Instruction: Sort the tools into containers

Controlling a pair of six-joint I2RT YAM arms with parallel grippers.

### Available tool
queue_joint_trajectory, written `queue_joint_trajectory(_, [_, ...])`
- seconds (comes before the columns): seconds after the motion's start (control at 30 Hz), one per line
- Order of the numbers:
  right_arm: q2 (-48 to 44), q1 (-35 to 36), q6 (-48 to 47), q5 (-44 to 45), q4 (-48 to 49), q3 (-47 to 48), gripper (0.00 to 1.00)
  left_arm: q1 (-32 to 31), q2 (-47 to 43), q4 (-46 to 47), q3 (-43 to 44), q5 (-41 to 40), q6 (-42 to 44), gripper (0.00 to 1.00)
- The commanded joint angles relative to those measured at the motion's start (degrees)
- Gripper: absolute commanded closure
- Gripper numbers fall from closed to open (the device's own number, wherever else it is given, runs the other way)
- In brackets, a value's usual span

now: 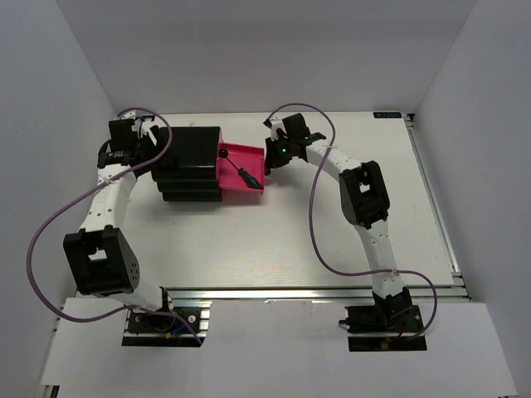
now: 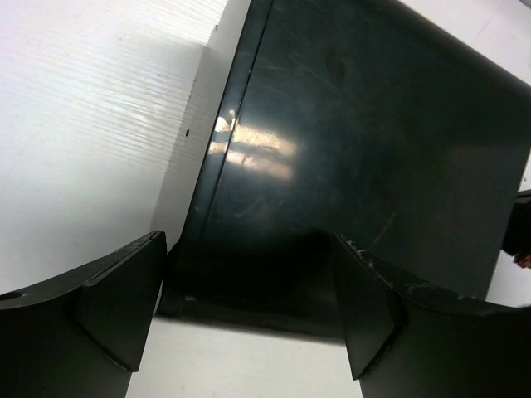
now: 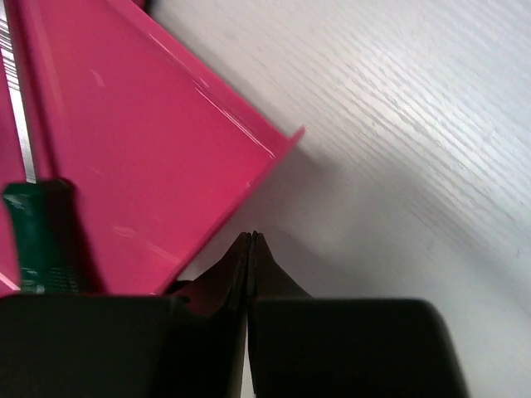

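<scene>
The black cabinet stands at the back left of the table. One magenta-pink drawer is pulled out to its right. A dark screwdriver lies in it; the right wrist view shows its green handle inside the pink drawer wall. My left gripper is open at the cabinet's left side, fingers spread before the black cabinet wall. My right gripper is shut and empty, its tips just outside the drawer's right edge. The other tools and drawers are hidden.
White walls close in the table at the back and on both sides. An aluminium rail runs along the near edge and another along the right side. Purple cables loop beside both arms.
</scene>
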Motion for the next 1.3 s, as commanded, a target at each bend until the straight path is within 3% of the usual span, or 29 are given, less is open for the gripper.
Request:
queue_joint_trajectory(0.0, [-0.2,0.34,4.98,-10.31,6.71,3.25,1.0,0.18,2.75,2.84,0.05,11.44,1.88,0.12])
queue_joint_trajectory(0.13, [-0.55,0.69,8.58,-13.66,10.32,3.95,1.0,0.18,4.35,2.39,0.41,12.33,2.41,0.11])
queue_joint_trajectory(0.7, [2.52,8.51,16.05,-12.35,15.33,11.6,1.0,0.18,5.67,3.71,-1.09,15.14,2.23,0.11])
queue_joint_trajectory(1.0, [3.23,8.96,18.17,-12.52,18.23,11.61,1.0,0.18,5.67,3.54,-1.35,15.41,1.53,0.11])
queue_joint_trajectory(1.13, [1.29,6.32,22.2,-18.13,26.29,6.95,0.86,0.18,5.76,4.33,-1.53,15.58,0.74,0.11])
queue_joint_trajectory(1.27, [-0.72,4.21,20.47,-18.59,26.94,4.57,0.83,0.18,5.58,4.94,-1.53,14.88,-0.23,0.11])
